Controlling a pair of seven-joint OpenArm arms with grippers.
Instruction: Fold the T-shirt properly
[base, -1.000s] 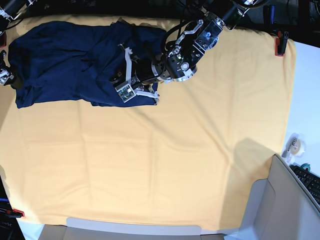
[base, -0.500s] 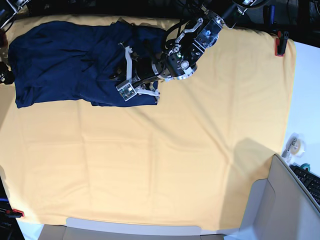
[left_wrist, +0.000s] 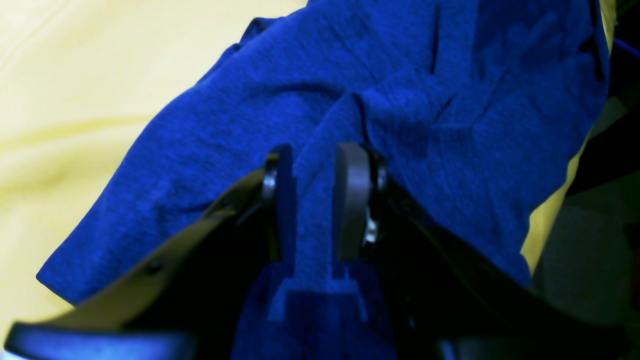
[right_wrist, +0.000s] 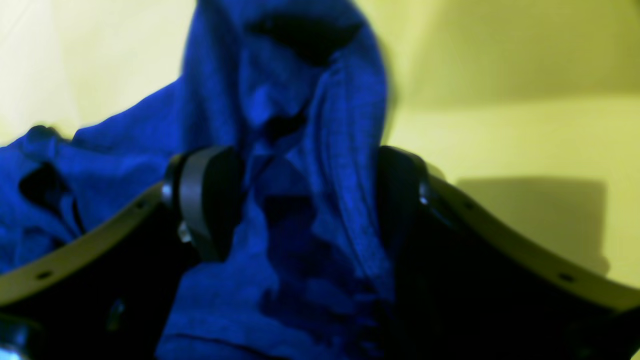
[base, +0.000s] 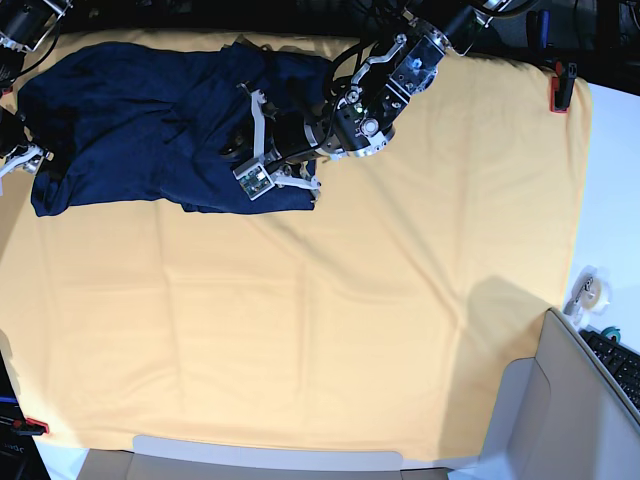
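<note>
The dark navy T-shirt (base: 120, 110) lies bunched at the back left of the yellow-orange cloth (base: 350, 300). My left gripper (base: 240, 148) hovers above the shirt's right part. In the left wrist view the T-shirt (left_wrist: 450, 75) lies below the narrow, empty gap of the left gripper (left_wrist: 313, 200). My right gripper (base: 22, 155) sits at the shirt's left edge. In the right wrist view, which is blurred, the right gripper (right_wrist: 305, 195) stands wide open with a loose bunch of the T-shirt (right_wrist: 300, 100) between its fingers (right_wrist: 210, 200).
Red clamps (base: 560, 90) (base: 35, 425) pin the cloth at the back right and front left. A tape roll (base: 590, 290) and a keyboard (base: 620, 365) lie to the right. A grey box (base: 560, 420) stands at the front right.
My right gripper has come back in from the left edge onto the shirt's left side, and that edge has bunched. The left arm has stayed almost still.
</note>
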